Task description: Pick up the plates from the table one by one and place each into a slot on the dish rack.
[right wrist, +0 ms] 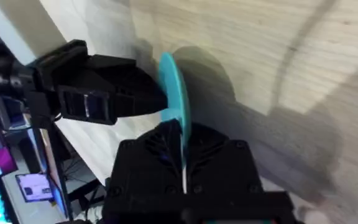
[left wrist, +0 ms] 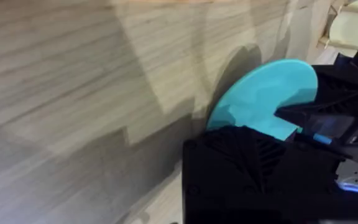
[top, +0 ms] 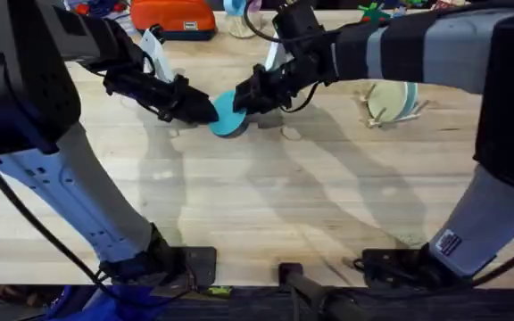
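Holding the same small, round, turquoise-blue plastic plate (top: 228,114), the two black tools meet near the middle of the big, light wooden plank surface (top: 266,196), a bit toward 12 o'clock. The left tool (top: 205,111) comes at the plate from 9 o'clock, and the right tool (top: 243,100) comes from 3 o'clock. In the right wrist view, the plate (right wrist: 174,93) stands on its edge, and the right tool (right wrist: 182,140) is pinched tight on its rim, one finger on each flat side. The left tool (right wrist: 157,101) touches the plate from the other side there. In the left wrist view, the plate (left wrist: 263,96) sticks up from behind the left tool's black body, so I cannot tell if that tool is wide or narrow. Far off at 3 o'clock sits the small, light wooden dish rack (top: 391,105) with thin pegs. A pale cream plate (top: 384,100) and a light blue plate (top: 409,96) stand in it.
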